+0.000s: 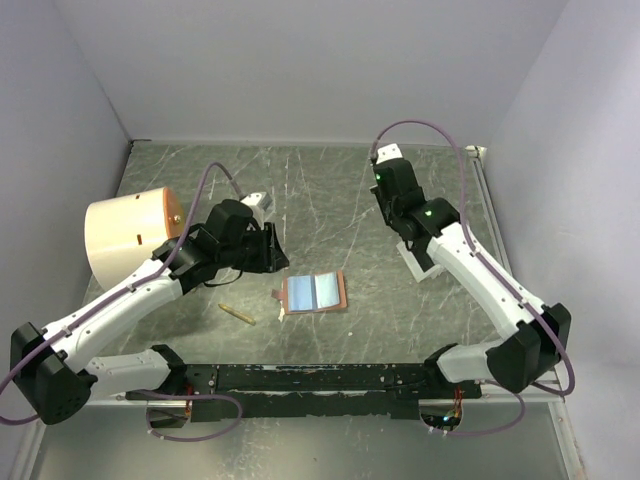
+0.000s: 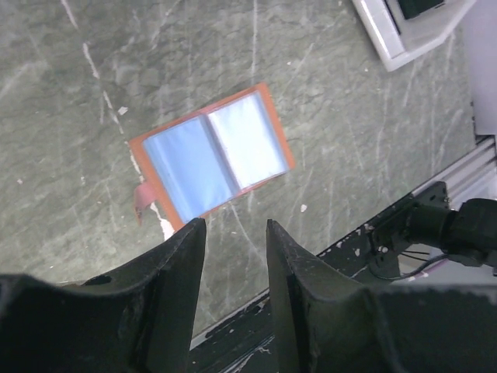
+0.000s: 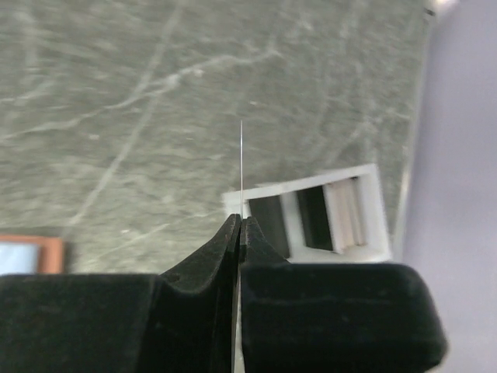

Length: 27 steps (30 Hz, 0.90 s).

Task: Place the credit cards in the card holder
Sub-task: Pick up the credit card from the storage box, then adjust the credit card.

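The brown card holder [image 1: 314, 293] lies open and flat in the middle of the worktop [image 1: 330, 190]. The left gripper [image 2: 235, 225] hangs open near it, at its 10 o'clock. At 2 o'clock, the right gripper [image 3: 239, 221] is closed tight on a thin credit card [image 3: 241, 167], near the white tray [image 3: 378, 214].

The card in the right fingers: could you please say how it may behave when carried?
Likely stiff: the card stands straight, edge-on, above the shut right fingers. Probably light, being so thin. Pinched near one end, it might pivot or slip.
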Each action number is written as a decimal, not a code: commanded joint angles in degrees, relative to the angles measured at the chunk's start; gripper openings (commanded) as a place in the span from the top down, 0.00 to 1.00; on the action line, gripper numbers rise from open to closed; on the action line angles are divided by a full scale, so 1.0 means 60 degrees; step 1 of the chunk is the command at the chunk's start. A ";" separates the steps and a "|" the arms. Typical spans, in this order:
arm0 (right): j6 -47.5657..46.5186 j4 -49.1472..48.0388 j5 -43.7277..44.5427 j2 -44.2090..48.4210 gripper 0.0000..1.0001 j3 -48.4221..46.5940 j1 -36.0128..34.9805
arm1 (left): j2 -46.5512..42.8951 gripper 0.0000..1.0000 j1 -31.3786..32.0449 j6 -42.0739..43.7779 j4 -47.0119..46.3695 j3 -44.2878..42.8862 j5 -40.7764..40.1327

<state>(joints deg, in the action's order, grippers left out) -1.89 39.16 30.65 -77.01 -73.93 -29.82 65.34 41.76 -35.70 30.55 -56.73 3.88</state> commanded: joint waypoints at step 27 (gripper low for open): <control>0.7364 -0.4409 -0.6528 0.1329 1.00 0.4373 -0.0992 | 0.1574 0.93 -0.0079 -0.0788 -0.2096 0.2106 -0.0192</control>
<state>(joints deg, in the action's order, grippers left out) 36.34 19.11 -4.38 -68.66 -50.61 -35.48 72.99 41.65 -39.62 21.74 -44.93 4.14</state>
